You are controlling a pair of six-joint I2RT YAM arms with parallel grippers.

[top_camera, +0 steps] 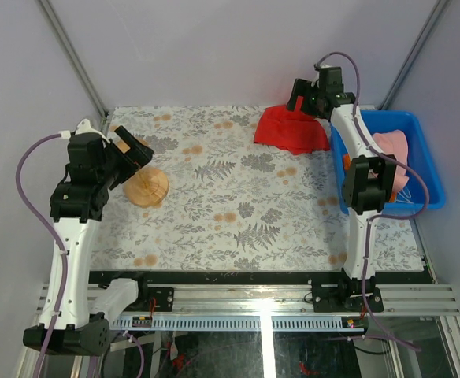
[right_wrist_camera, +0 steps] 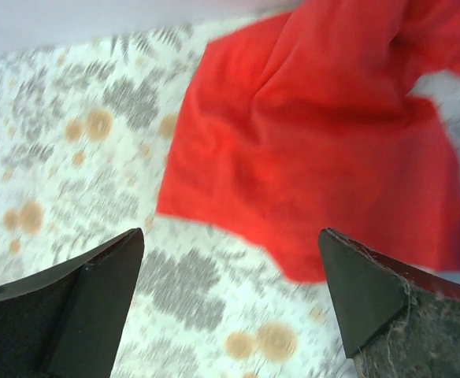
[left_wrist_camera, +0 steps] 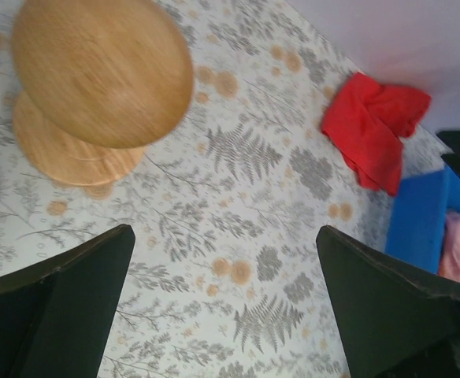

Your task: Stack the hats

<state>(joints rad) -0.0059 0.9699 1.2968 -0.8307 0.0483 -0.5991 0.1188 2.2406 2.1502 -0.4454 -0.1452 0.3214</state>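
A pink hat (top_camera: 391, 146) lies in the blue bin (top_camera: 427, 157) at the right; it also shows in the left wrist view (left_wrist_camera: 458, 246). A small orange patch (top_camera: 346, 160) shows at the bin's left wall, beside my right arm; I cannot tell what it is. The grey and teal hats are out of view. My right gripper (top_camera: 305, 98) is open and empty, hovering over the red cloth (right_wrist_camera: 317, 134). My left gripper (left_wrist_camera: 226, 299) is open and empty above the table, just beside the wooden stand (left_wrist_camera: 100, 71).
The red cloth (top_camera: 291, 130) lies crumpled at the back, next to the bin's left side. The wooden mushroom stand (top_camera: 146, 187) stands at the left of the floral table cover. Grey walls close the back and sides.
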